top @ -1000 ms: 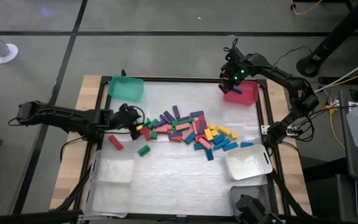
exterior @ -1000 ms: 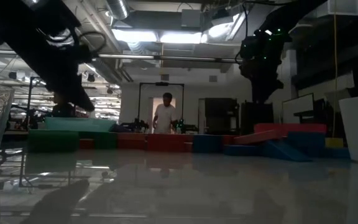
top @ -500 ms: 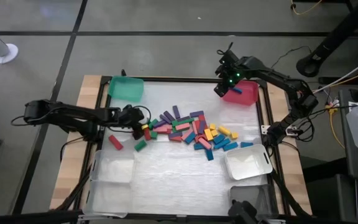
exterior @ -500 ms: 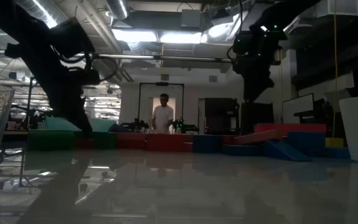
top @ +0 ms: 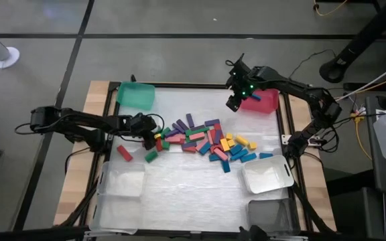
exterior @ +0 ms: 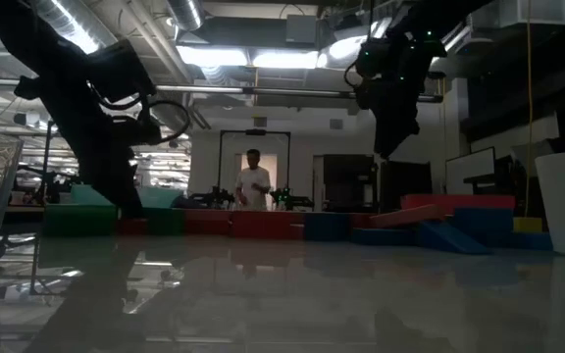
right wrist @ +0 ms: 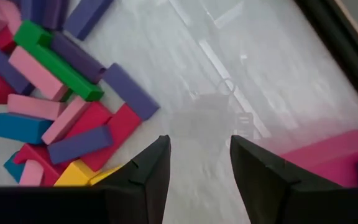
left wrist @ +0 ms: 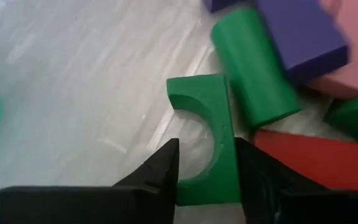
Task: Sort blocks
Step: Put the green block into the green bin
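The left gripper [left wrist: 207,163] is low over the white bench top [top: 193,187], at the left end of the heap of small coloured blocks [top: 203,142] – red, pink, green, blue, purple and yellow bars lying across the middle of the bench. Its two dark fingers [left wrist: 160,171] stand on both sides of a green arch-shaped block with a half-round notch [left wrist: 207,134]; they are closed against its two sides, and the block lies flat on the bench. Just beside it lie a green cylinder block [left wrist: 253,74] and a purple bar [left wrist: 303,34].

The right gripper [right wrist: 194,163] hangs above the bench near the far right corner, beside the pink bin [top: 261,100]. Its fingers are partly apart and nothing is between them – only bare bench surface shows there.

A green bin [top: 137,94] stands at the far left corner.
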Available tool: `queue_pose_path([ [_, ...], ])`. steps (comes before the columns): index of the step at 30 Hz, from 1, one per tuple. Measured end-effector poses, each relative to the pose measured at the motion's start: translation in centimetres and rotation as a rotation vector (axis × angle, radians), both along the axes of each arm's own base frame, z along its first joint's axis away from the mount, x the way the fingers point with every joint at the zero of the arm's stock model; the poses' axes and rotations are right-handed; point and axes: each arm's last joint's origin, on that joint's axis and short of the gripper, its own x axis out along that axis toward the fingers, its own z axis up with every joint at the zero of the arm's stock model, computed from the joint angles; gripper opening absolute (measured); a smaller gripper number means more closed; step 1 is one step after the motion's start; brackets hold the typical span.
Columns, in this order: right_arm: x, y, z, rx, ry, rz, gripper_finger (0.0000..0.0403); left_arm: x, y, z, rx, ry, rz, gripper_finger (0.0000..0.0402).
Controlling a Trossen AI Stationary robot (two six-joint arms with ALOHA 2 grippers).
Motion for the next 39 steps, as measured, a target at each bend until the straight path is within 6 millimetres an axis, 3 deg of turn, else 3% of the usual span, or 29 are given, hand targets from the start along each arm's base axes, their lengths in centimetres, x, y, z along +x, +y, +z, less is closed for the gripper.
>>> queue_pose_path([
  [8,1.4,2.2,0.0,0.000,0.000,0.082,0.0168,1.3,0.3,1.5,0.016,-0.094,-0.004,0.0110],
  [15,2.8,4.6,0.0,0.000,0.000,0.171,0.0168,3.2,0.8,4.4,0.074,-0.177,-0.024,0.0110],
  [22,4.0,7.5,0.0,0.002,0.001,0.266,0.0168,3.8,3.6,7.9,0.226,-0.225,0.088,0.0110],
  [30,5.0,10.6,0.0,0.006,0.001,0.358,0.0168,0.0,8.0,10.0,0.286,-0.163,0.335,0.0110],
  [39,5.6,13.2,0.0,-0.044,0.030,0.384,0.0168,-4.3,10.9,8.8,0.226,-0.021,0.557,0.0117],
])
